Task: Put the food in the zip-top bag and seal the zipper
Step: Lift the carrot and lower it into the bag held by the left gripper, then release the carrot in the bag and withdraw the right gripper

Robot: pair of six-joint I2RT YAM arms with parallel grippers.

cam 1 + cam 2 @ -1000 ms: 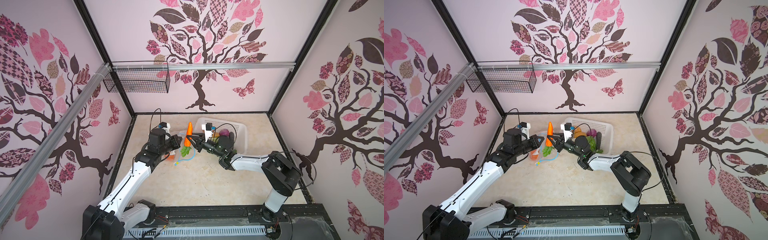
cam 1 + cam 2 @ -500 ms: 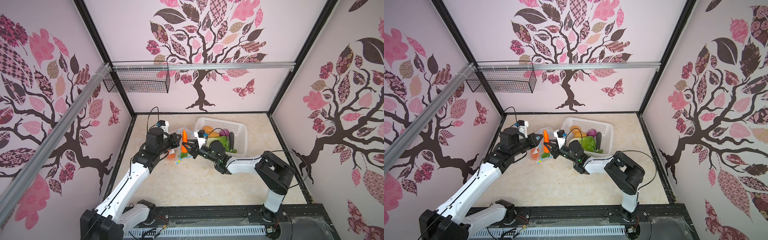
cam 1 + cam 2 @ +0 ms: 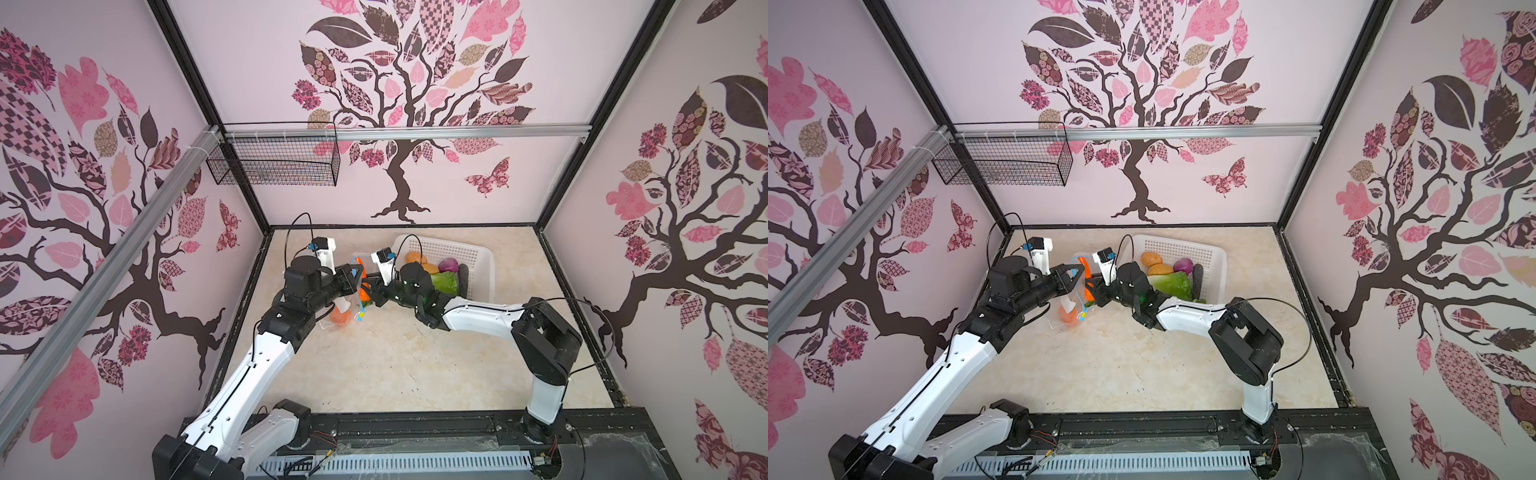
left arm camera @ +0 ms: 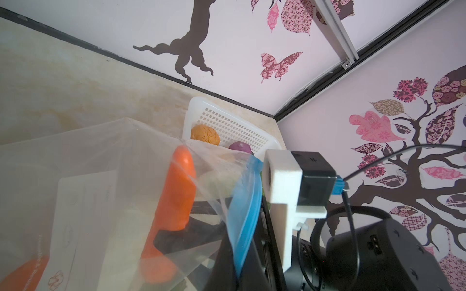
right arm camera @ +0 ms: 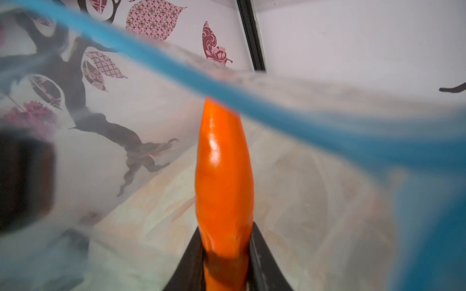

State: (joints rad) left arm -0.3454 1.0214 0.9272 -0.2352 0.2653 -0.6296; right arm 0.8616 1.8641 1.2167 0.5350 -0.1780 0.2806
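The zip-top bag (image 3: 347, 305) (image 4: 100, 156) stands between both arms, with an orange pumpkin (image 3: 340, 318) (image 3: 1068, 314) inside. My left gripper (image 3: 353, 277) (image 3: 1073, 277) (image 4: 237, 254) is shut on the bag's light blue zipper (image 4: 245, 214) (image 5: 227, 83) and holds the mouth up. The yellow slider (image 3: 359, 316) hangs lower on the bag. My right gripper (image 3: 371, 291) (image 3: 1095, 293) (image 5: 224, 248) is shut on the carrot (image 3: 363, 291) (image 3: 1087, 287) (image 4: 176, 191) (image 5: 223, 176), whose pointed end sits inside the bag's mouth. Its green top shows below the gripper in both top views.
The white perforated basket (image 3: 478, 257) (image 3: 1210, 259) (image 4: 227, 126) stands behind the right arm with potatoes (image 3: 415, 257), a purple onion (image 3: 449, 264), a cabbage (image 3: 444, 283) and an eggplant (image 3: 463, 276). A black wire basket (image 3: 274, 164) hangs on the back wall.
My right gripper has carried the carrot left and down, from above the bag into its mouth. The left gripper has kept hold of the bag edge.
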